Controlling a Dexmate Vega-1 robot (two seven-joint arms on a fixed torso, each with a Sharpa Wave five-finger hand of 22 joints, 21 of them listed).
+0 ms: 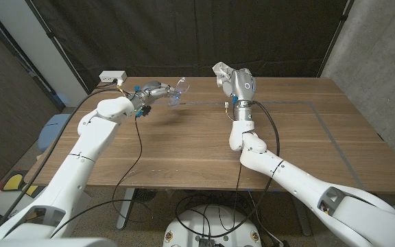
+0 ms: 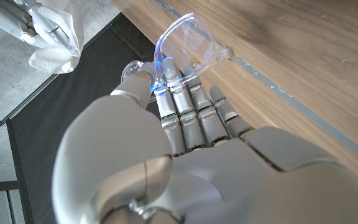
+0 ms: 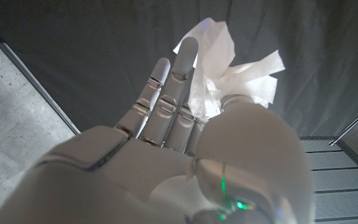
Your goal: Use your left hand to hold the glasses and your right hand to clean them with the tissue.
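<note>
Right hand gripping tissue, left hand holding glasses

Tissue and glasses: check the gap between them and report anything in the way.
Nothing visible stands between them. The left hand holds the glasses above the table; the right hand holds the tissue raised beside them, with only open air across the gap in the head view.
</note>
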